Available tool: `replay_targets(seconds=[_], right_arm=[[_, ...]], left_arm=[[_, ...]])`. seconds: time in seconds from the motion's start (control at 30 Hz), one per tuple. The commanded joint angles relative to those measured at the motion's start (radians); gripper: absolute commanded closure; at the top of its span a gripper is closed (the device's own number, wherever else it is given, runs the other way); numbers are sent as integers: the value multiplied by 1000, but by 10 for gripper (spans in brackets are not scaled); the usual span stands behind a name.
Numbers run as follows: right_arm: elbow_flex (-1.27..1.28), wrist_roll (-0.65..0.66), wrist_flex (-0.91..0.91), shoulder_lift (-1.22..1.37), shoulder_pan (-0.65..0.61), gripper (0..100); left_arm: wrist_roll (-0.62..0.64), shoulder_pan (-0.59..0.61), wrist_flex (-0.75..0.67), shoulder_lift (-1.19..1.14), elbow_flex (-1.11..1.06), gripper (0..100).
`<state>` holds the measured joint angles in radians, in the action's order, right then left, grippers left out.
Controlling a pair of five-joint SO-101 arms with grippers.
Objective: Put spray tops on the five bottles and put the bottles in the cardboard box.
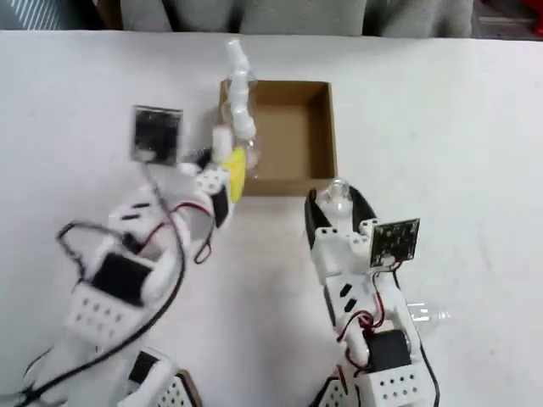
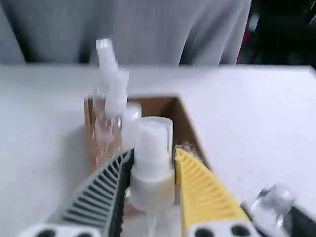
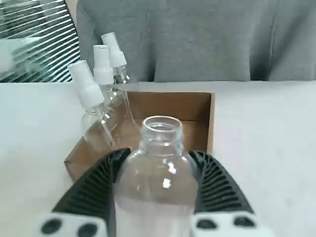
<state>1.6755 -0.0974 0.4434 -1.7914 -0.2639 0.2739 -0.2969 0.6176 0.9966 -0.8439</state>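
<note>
The right hand (image 3: 159, 154) is clamped around an open bottle (image 3: 160, 187) and holds it upright just in front of the cardboard box (image 1: 327, 140), low centre in the high view. Its neck is bare, probably so a top can go on. The left hand (image 2: 153, 153) pinches a spray top (image 2: 152, 170) between its grey and yellow fingers (image 2: 207, 197) near the box's front left corner, apparently ready to carry it to that neck. Three capped bottles (image 3: 96, 118) lean together at the box's left wall, seemingly inside it. A fifth bottle (image 1: 428, 316), with no top that I can make out, lies on the surface (image 1: 458, 127) at the lower right of the high view. That makes five bottles, four spray tops visible and one box.
</note>
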Motion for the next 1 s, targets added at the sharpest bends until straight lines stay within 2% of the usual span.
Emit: replay_targets(seconds=[0.0, 0.17, 0.27, 0.33, 0.43, 0.57, 0.7, 0.97], right_arm=[[15, -11, 31, -12, -38, 983], [15, -11, 54, -12, -94, 983], [15, -11, 53, -12, -107, 983], [15, -11, 53, -12, -110, 983], [15, -11, 53, -12, -110, 983], [15, -11, 61, -10, -110, 983], [15, -11, 84, -10, -119, 983], [15, -11, 81, -10, -128, 983]], left_arm=[[-3, 1, -170, 84, 137, 980], [-6, -36, -397, 5, 256, 980], [-6, -91, -470, -91, 327, 980], [-6, -137, -457, -157, 390, 980], [-28, -213, -347, -254, 496, 980], [-190, -295, -233, -383, 591, 980], [-181, -326, -245, -472, 615, 980], [-176, -343, -241, -481, 605, 980]])
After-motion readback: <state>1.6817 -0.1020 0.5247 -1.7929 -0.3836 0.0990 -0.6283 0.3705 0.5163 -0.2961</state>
